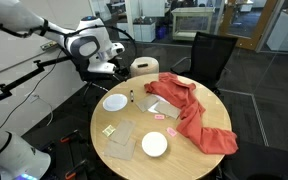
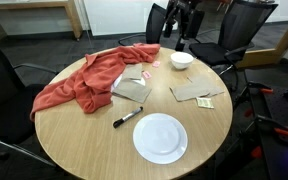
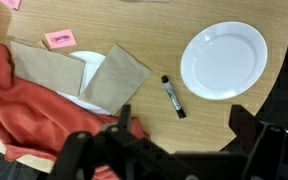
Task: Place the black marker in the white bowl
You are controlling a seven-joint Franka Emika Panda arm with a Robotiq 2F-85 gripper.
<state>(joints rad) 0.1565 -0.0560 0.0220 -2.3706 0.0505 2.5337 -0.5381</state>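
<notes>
The black marker [image 3: 173, 96] lies flat on the round wooden table, between a brown napkin and a flat white plate [image 3: 224, 60]. It also shows in both exterior views [image 2: 127, 117] [image 1: 130, 97]. The white bowl [image 2: 182, 60] [image 1: 155, 144] stands on the far side of the table from the arm and is out of the wrist view. My gripper [image 3: 184, 130] [image 1: 106, 68] is open and empty. It hangs above the table edge near the plate, short of the marker. It appears in the exterior view that shows the plate in front.
A red cloth [image 2: 84, 80] [image 1: 194, 115] covers one side of the table. Brown napkins [image 3: 114, 80] [image 2: 194, 92] and two pink packets [image 3: 59, 39] lie on the wood. Black chairs [image 1: 212, 55] stand around the table.
</notes>
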